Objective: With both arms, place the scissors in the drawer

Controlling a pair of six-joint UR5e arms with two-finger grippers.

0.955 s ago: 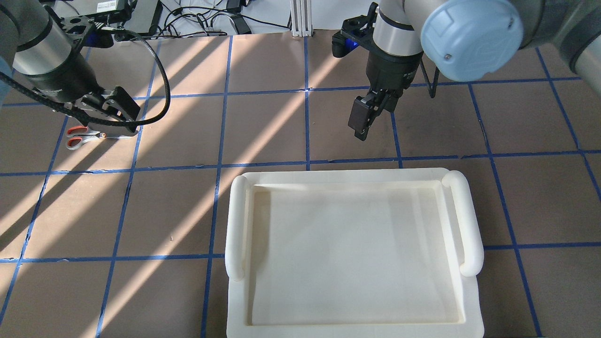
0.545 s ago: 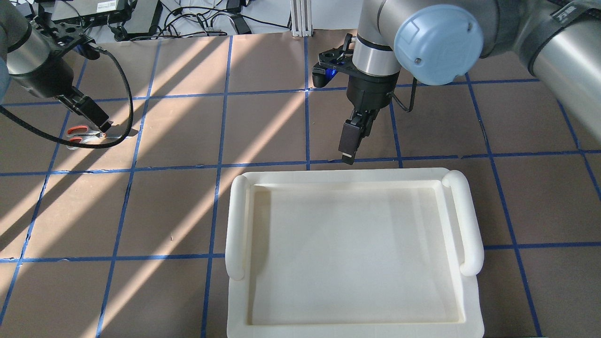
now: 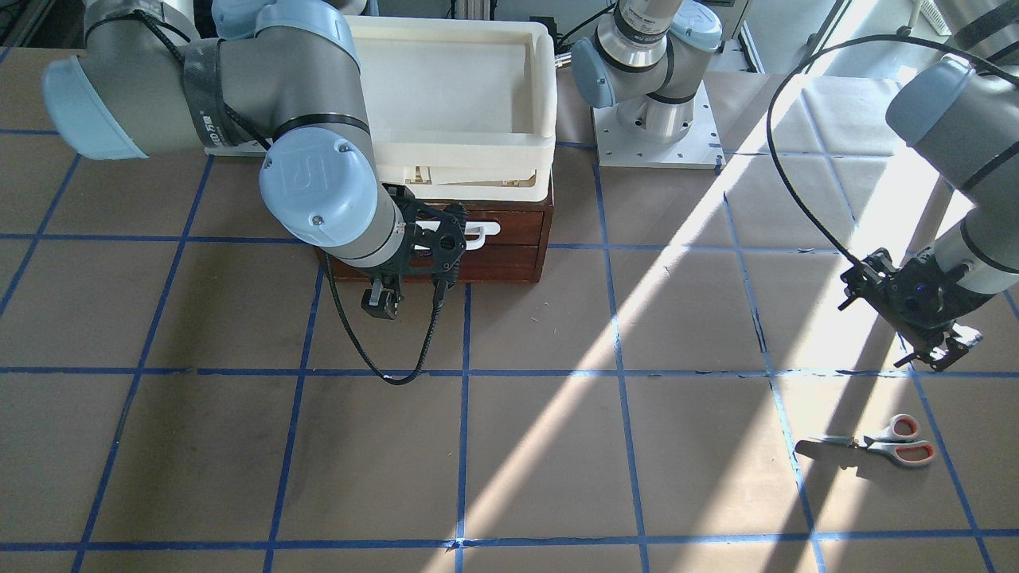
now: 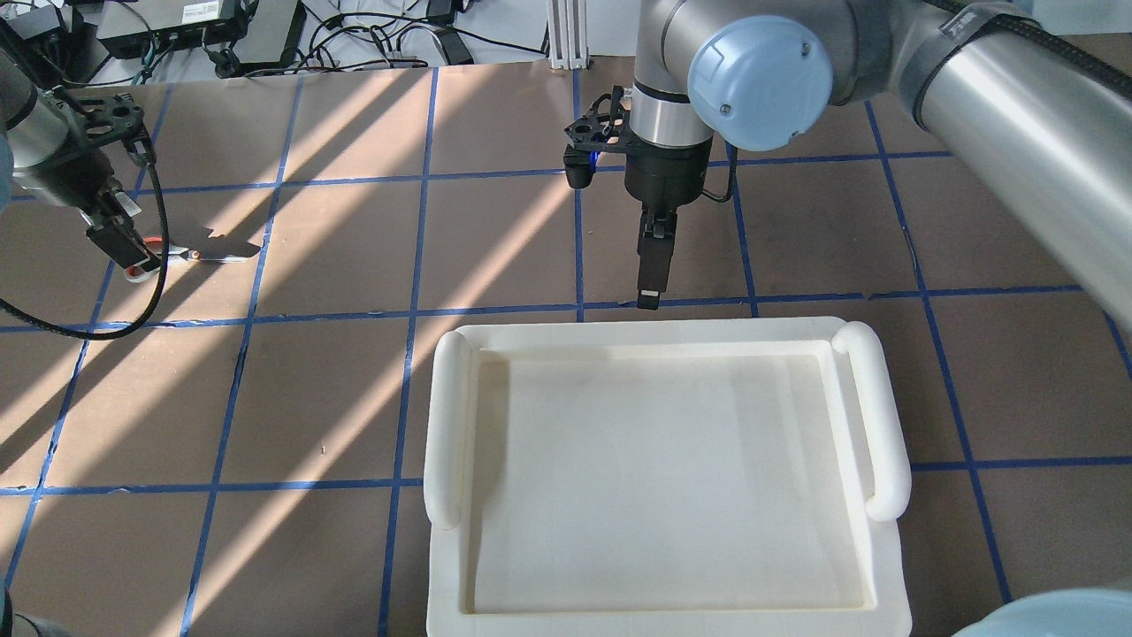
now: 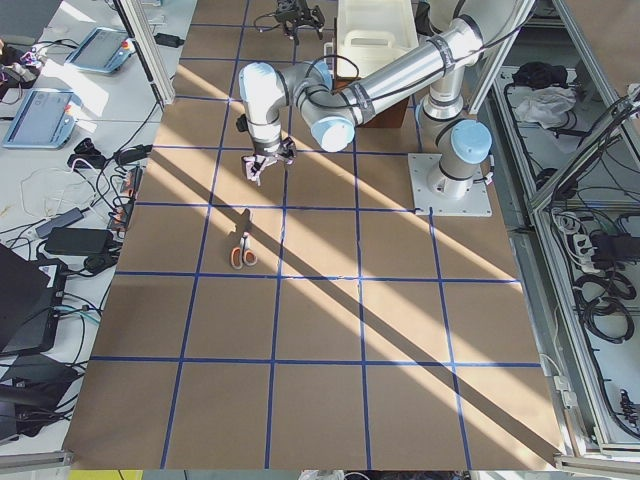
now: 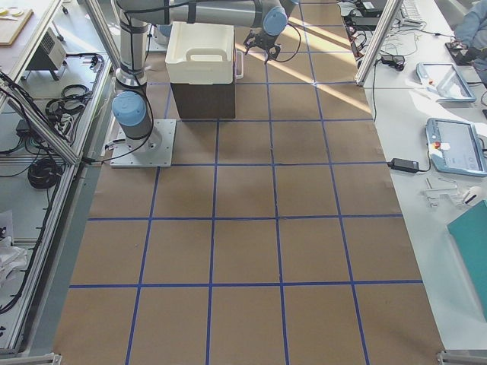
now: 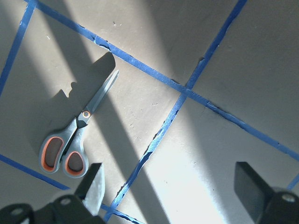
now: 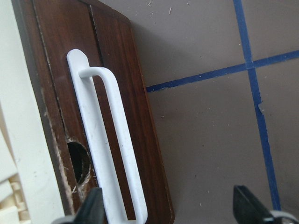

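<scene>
The scissors (image 3: 884,446) lie flat on the brown table, with grey-and-orange handles and slim blades. They also show in the overhead view (image 4: 181,255) and the left wrist view (image 7: 77,130). My left gripper (image 4: 131,255) (image 7: 173,191) is open and empty; it hovers over the handle end, with the scissors beside its left finger (image 7: 93,184). The drawer (image 3: 509,231) is shut, dark wood with a white bar handle (image 8: 112,140). My right gripper (image 4: 650,292) (image 8: 170,210) is open and empty, just in front of the handle.
A cream plastic tray (image 4: 447,416) sits on top of the drawer cabinet (image 6: 202,99). Blue tape lines grid the table. The left arm's black cable (image 4: 106,327) loops over the table near the scissors. Cables and boxes lie beyond the far edge.
My left gripper has moved left, from over the blades to the handle end of the scissors. My right gripper has moved left and closer to the drawer front.
</scene>
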